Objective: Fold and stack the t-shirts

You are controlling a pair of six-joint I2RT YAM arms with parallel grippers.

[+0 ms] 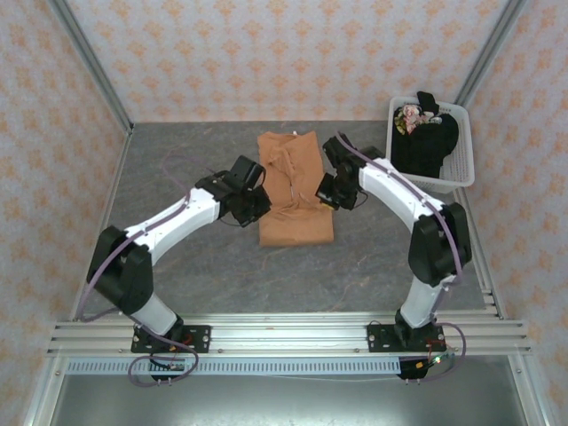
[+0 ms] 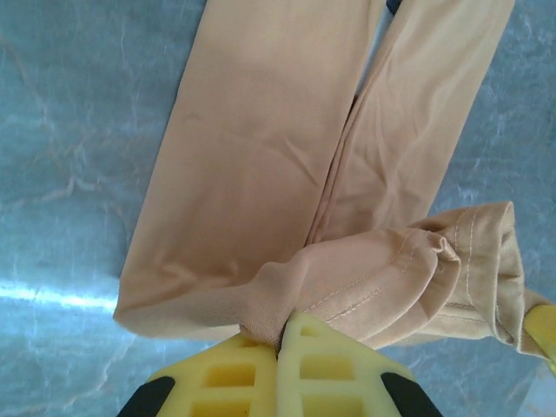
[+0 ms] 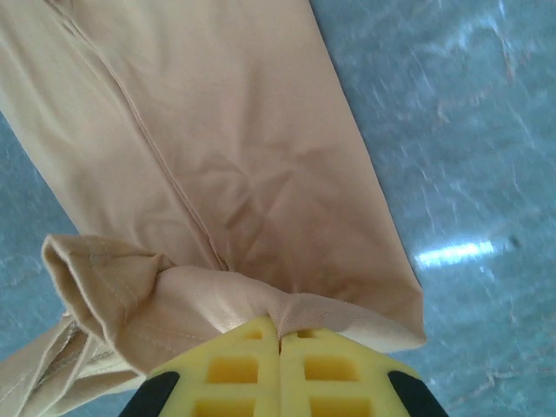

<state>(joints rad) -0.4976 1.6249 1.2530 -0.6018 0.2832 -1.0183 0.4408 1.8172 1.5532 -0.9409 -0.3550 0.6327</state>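
Observation:
The orange-tan t-shirt (image 1: 293, 182) lies mid-table as a long strip, both sides folded in to a centre seam. My left gripper (image 1: 259, 201) is at its left edge and my right gripper (image 1: 327, 190) at its right edge. In the left wrist view the yellow left gripper (image 2: 285, 328) is shut on a pinch of the orange-tan t-shirt (image 2: 261, 156), with a hemmed fold bunched beside it. The right gripper (image 3: 279, 328) is likewise shut on a raised fold of the shirt (image 3: 226, 148). The black t-shirt (image 1: 426, 142) with a colourful print lies crumpled in the basket.
The white slatted basket (image 1: 461, 169) stands at the back right, close to the right arm's elbow. The grey marbled table (image 1: 177, 160) is bordered by patterned walls and metal posts at the sides and back.

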